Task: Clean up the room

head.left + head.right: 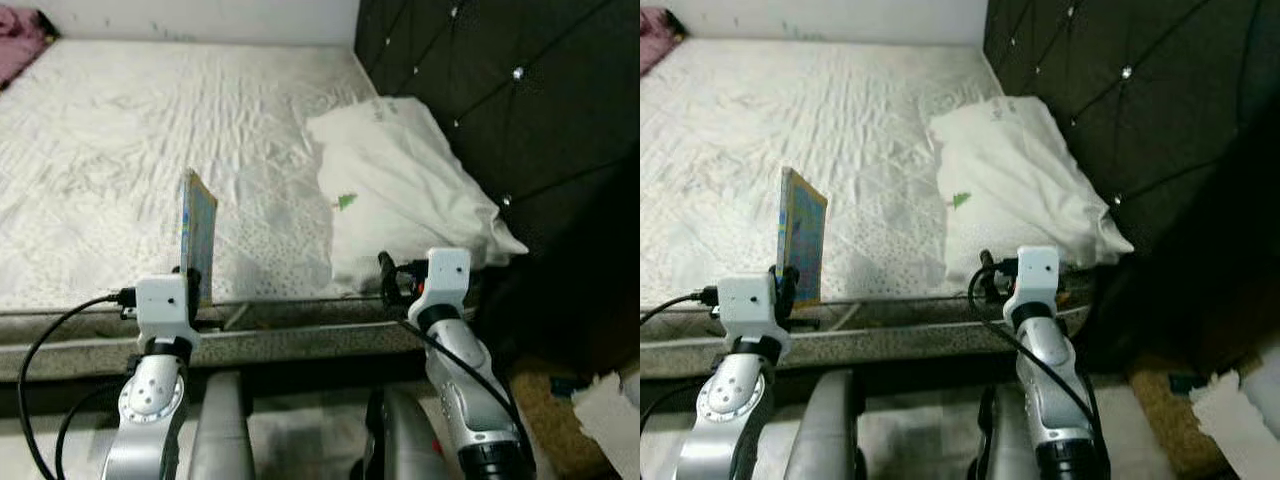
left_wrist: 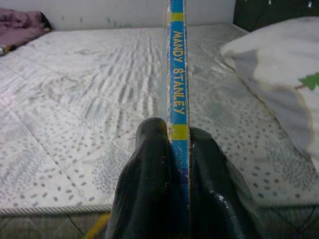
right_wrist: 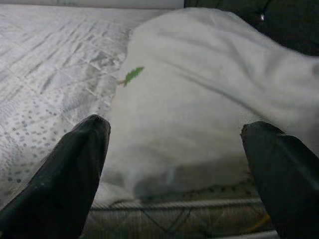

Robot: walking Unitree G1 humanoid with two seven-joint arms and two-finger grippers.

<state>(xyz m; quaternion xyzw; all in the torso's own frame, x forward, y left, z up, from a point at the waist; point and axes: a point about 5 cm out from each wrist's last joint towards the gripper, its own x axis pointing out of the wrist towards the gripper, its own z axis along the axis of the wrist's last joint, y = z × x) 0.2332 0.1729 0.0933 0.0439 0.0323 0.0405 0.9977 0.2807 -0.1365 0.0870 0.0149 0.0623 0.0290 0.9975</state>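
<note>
Left claw (image 2: 172, 149): its two black fingers (image 2: 147, 169) are pressed on both sides of a thin book, so it is holding the book at the lower end of the spine.
Book (image 1: 198, 235): thin, blue and yellow, held upright with its edge toward the robot, above the near edge of the bed; the spine carries the words "MANDY STANLEY".
Right claw (image 3: 179, 164): the fingers stand wide apart with nothing between them; it is near the front edge of the bed and points at the pillow.
Pillow (image 1: 400, 185): white, with a small green mark on the cover; it lies on the right side of the bed and leans against the headboard.
Bed (image 1: 120, 150): a white quilted mattress with a pattern of small dots, wrinkled in places; its near edge runs just in front of both wrists.
Headboard (image 1: 500, 90): dark, padded, with shiny buttons, at the right of the bed.
Pink cloth (image 1: 18, 45): it lies at the far left corner of the bed.
Floor at the right: a white paper-like thing (image 1: 605, 405) lies on it, beside the bed.
</note>
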